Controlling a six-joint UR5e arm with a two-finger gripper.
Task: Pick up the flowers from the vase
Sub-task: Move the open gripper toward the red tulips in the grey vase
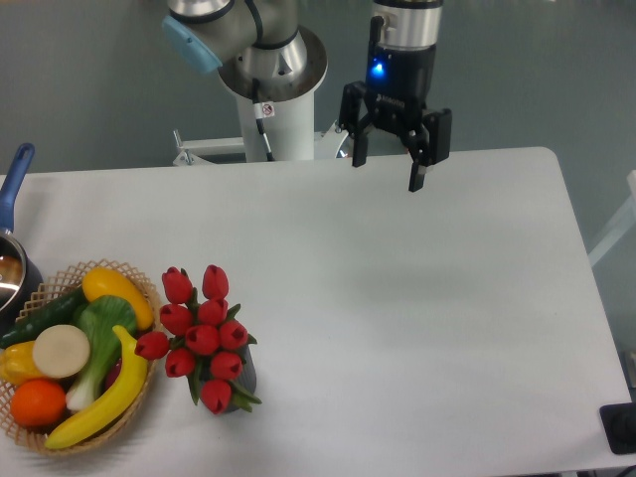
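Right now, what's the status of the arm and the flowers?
Gripper open, high at table's far edge. Flowers in vase, untouched. Basket beside them.

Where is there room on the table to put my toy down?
The wide white stretch of table between the flowers and the right edge is bare, below the open hand. The left corner is crowded: basket, vase and saucepan sit close together.

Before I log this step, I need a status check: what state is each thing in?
gripper: jaws open, empty, raised above the table's far edge
flowers: standing in the vase, untouched
vase: upright, holding the flowers
basket: upright, full of fruit and vegetables
saucepan: upright, mostly cut off
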